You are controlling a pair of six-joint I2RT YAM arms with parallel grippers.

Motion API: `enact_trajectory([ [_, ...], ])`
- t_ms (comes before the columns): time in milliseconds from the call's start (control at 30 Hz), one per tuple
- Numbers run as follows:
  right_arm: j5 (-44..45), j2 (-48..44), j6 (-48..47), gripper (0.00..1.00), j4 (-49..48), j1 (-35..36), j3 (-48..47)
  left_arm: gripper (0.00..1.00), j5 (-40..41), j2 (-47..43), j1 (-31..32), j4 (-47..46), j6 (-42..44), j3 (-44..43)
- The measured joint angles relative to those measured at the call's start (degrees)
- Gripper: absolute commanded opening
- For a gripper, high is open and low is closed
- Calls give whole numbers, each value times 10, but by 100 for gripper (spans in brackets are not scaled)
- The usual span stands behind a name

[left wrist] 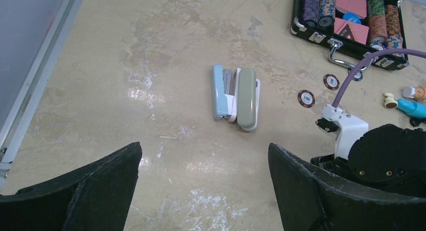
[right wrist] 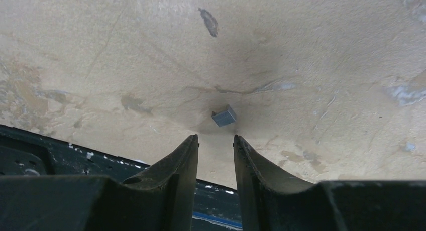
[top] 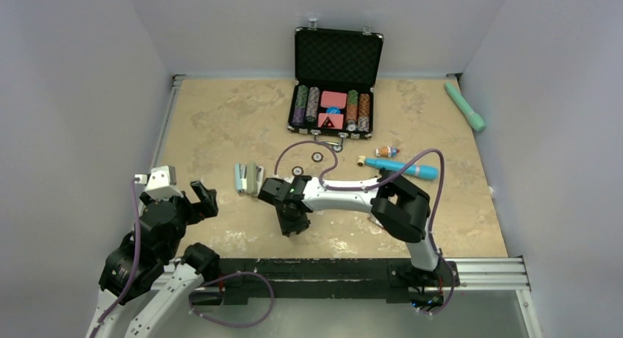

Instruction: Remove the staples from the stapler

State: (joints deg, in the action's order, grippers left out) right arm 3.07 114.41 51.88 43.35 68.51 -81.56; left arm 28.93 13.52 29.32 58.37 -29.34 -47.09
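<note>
One short block of staples (right wrist: 224,116) lies on the desk (right wrist: 301,50) just beyond the right hand (right wrist: 215,139), which is empty and only narrowly parted, while the splayed-open stapler (left wrist: 236,98) lies lengthwise straight ahead of the wide-open, empty left hand (left wrist: 203,148)

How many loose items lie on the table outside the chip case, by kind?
stapler: 1
loose poker chips: 3
staple block: 1
blue pen: 1
green stick: 1
small figures: 2
Total: 9

"100" on loose poker chip (left wrist: 306,98)
</note>
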Motion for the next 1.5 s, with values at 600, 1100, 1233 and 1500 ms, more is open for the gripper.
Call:
enact_trajectory([
  [600, 100, 25, -73, 44, 41, -2, -33, 99, -2, 0, 0, 0, 0, 0],
  [1100, 88, 16, -116, 33, 5, -2, -15, 99, -2, 0, 0, 0, 0, 0],
  [1233, 80, 10, -115, 32, -5, -2, -6, 99, -2, 0, 0, 0, 0, 0],
  [1500, 77, 6, -111, 27, -10, -2, 0, 99, -2, 0, 0, 0, 0, 0],
])
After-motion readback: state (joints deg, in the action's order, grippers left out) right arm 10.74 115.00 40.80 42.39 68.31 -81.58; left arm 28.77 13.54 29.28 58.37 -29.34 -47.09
